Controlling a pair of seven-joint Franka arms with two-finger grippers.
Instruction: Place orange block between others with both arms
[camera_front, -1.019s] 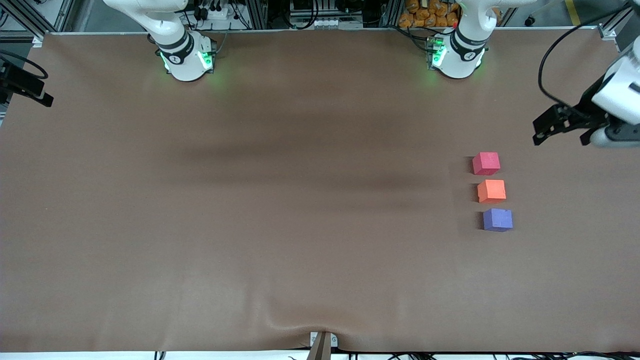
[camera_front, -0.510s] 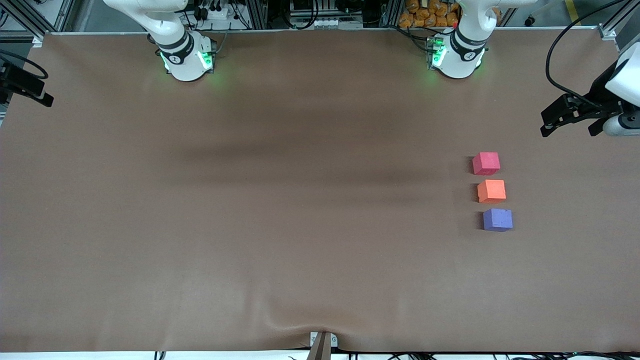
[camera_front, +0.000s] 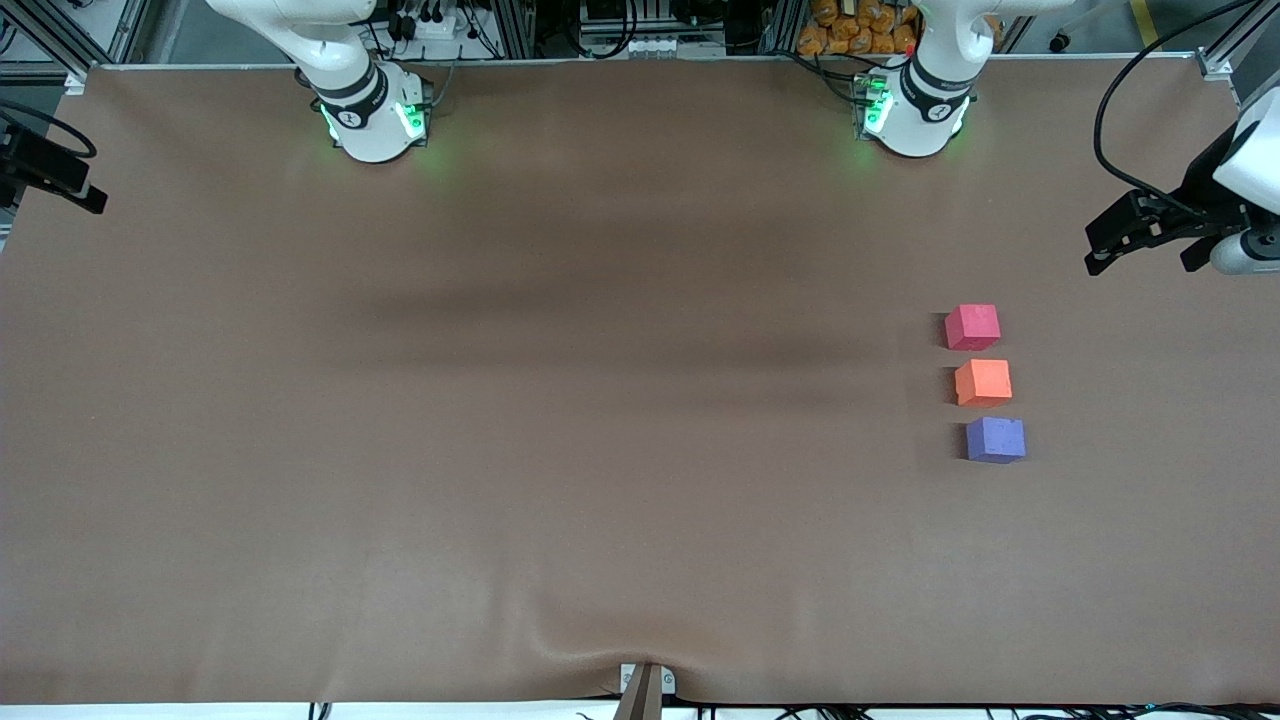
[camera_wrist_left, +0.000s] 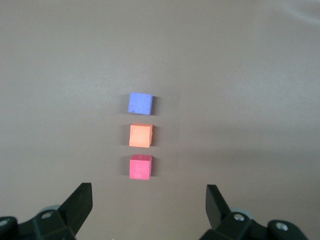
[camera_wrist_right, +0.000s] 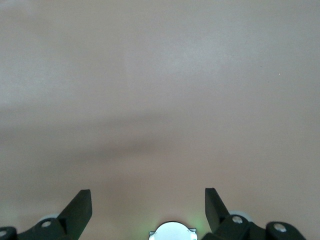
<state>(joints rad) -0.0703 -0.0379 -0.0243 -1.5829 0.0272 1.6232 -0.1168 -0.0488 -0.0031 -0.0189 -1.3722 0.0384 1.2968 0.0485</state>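
As the cubes sit in one row on the worktop (camera_front: 600, 400):
Orange block (camera_front: 983, 382): between pinkish-red cube (camera_front: 972, 327) and purple cube (camera_front: 995, 439), apart from both.
Left claw (camera_front: 1145, 235): wide, empty, over the left arm's end.
Right claw (camera_wrist_right: 147, 210): wide, empty, over bare worktop.

High front overview, two downward wrist views

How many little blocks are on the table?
3, in a row toward the left arm's end of the table. The pink-red block is farthest from the front camera, the orange block sits in the middle, and the purple block is nearest. None looks hidden.
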